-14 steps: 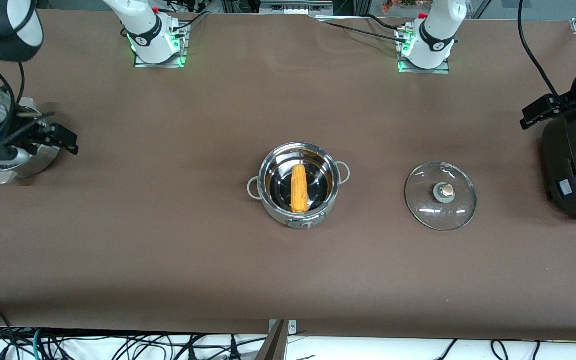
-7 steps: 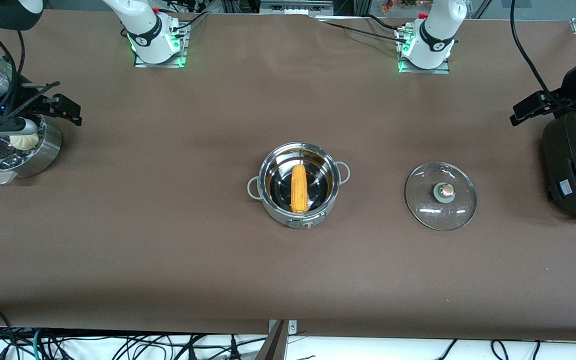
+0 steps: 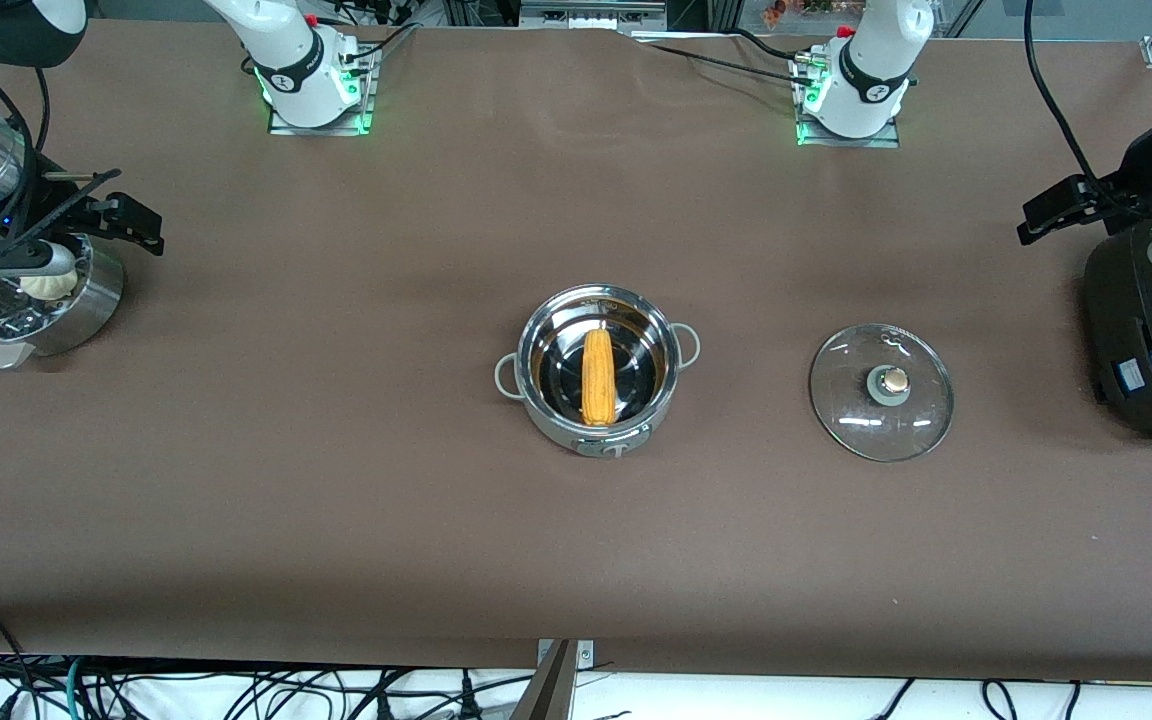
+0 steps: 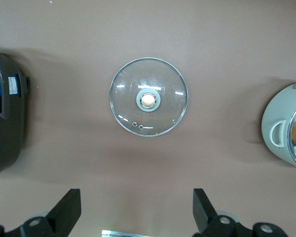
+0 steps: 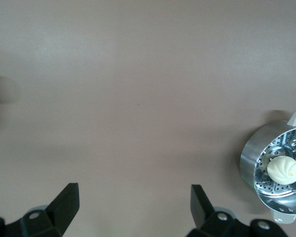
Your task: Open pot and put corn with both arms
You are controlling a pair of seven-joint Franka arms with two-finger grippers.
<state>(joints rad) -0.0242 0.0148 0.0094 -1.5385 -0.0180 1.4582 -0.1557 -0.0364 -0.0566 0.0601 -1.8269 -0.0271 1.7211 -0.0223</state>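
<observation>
The steel pot (image 3: pixel 548 400) stands open at the middle of the table, with the yellow-orange corn (image 3: pixel 597 377) lying in it. Its glass lid (image 3: pixel 881 392) lies flat on the table beside it, toward the left arm's end. The lid (image 4: pixel 148 97) and the pot's edge (image 4: pixel 286 126) also show in the left wrist view. My left gripper (image 3: pixel 1046 212) hangs open and empty high over the table beside the black cooker; its own view (image 4: pixel 137 200) shows the jaws wide apart. My right gripper (image 3: pixel 136 225) is open and empty high over the table beside the steamer bowl (image 5: pixel 134 197).
A perforated steel steamer bowl (image 3: pixel 86 300) with a white bun (image 3: pixel 48 284) stands at the right arm's end; it also shows in the right wrist view (image 5: pixel 251 158). A big black cooker (image 3: pixel 1151 330) stands at the left arm's end. Cables hang below the table's near edge.
My right gripper has risen and drawn toward its base, uncovering the steamer bowl and bun. My left gripper has shifted a little sideways. Pot, corn and lid have not moved.
</observation>
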